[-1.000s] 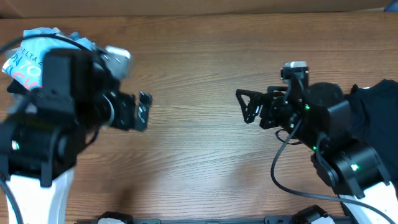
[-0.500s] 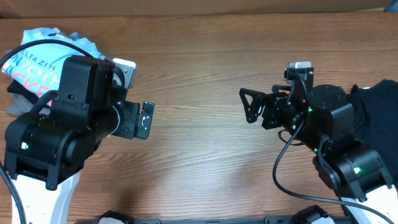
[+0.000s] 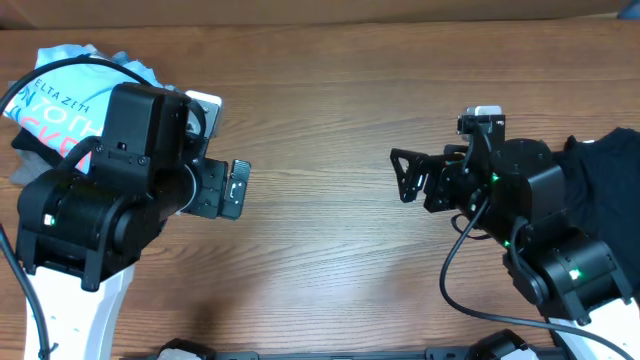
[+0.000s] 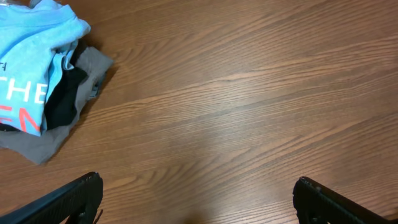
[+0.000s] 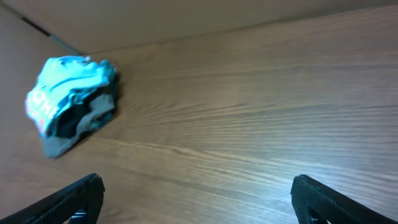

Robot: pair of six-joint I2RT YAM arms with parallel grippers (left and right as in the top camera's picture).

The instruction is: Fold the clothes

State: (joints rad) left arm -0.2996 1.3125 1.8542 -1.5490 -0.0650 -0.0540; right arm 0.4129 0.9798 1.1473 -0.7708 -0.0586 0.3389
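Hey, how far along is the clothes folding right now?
Done: a few garments; the light blue T-shirt lies folded on grey and black garments at far left. In hand: nothing; the left gripper and right gripper are open and empty over the table. Left: the dark garment at the right edge.

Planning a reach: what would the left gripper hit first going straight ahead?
Likely bare table; its wrist view shows only wood ahead, the clothes off to one side. Overhead, the right gripper faces the left gripper, but height is unclear.

Overhead downward, wrists high, sharing clothes (image 4: 31, 43)
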